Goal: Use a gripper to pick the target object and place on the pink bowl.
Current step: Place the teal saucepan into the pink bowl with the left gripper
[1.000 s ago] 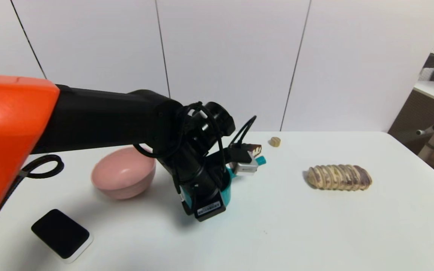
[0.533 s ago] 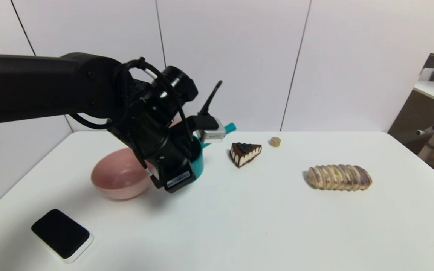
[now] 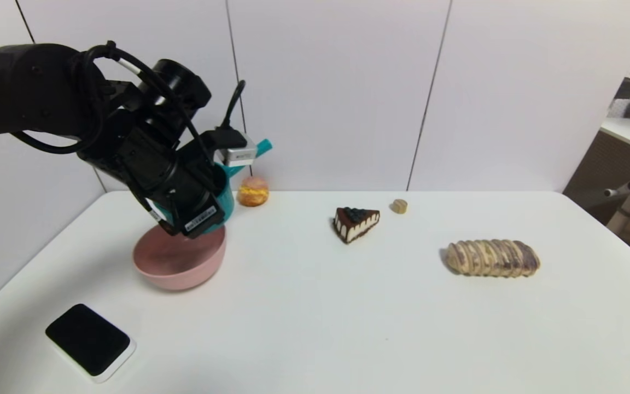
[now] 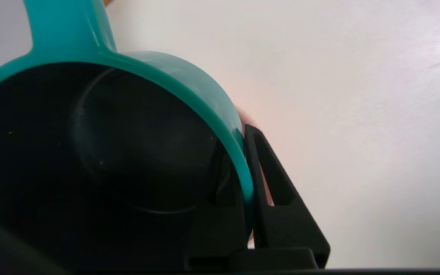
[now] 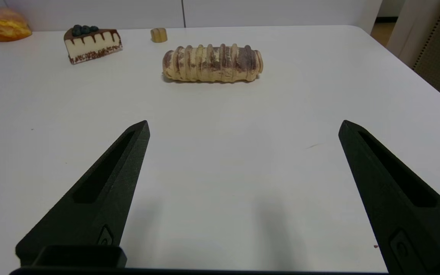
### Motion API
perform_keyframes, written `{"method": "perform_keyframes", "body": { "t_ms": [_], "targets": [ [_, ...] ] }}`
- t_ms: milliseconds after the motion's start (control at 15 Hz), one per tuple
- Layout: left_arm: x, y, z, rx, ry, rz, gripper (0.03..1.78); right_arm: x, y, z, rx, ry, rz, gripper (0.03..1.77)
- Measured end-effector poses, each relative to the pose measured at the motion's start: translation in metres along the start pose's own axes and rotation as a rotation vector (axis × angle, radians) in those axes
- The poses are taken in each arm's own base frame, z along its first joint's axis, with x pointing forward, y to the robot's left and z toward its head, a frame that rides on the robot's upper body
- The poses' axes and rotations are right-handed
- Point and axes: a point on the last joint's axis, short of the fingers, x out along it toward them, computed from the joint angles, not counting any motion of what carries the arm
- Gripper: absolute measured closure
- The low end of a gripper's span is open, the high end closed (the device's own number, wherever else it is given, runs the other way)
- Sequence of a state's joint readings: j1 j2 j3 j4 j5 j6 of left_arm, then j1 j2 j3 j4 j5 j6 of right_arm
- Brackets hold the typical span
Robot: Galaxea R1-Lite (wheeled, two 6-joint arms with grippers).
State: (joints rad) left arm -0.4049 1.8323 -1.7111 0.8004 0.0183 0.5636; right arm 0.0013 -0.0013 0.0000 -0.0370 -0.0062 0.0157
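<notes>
Above the pink bowl now, left gripper clamped on lifted teal saucepan, formerly beside it.

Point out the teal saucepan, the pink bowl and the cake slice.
teal saucepan (image 3: 228, 201), head view, side wall.
pink bowl (image 3: 179, 272), head view, front outer wall.
cake slice (image 3: 355, 223), head view, its cut side.

My head camera looks down over the white table; left wrist camera sits tight against the teal saucepan; right wrist camera faces level, sharing the cake slice and bread roll.
</notes>
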Motion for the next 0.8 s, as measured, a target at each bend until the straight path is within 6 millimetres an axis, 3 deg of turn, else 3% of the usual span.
{"method": "perform_keyframes", "body": {
  "t_ms": [400,800],
  "targets": [
    [0.018,0.018,-0.026,-0.084,0.093,0.003,1.68,0.000,0.000,0.000,-0.001,0.000,0.000,0.09],
    [0.040,0.018,-0.031,-0.096,0.126,-0.035,1.68,0.000,0.000,0.000,0.000,0.000,0.000,0.09]
  ]
}}
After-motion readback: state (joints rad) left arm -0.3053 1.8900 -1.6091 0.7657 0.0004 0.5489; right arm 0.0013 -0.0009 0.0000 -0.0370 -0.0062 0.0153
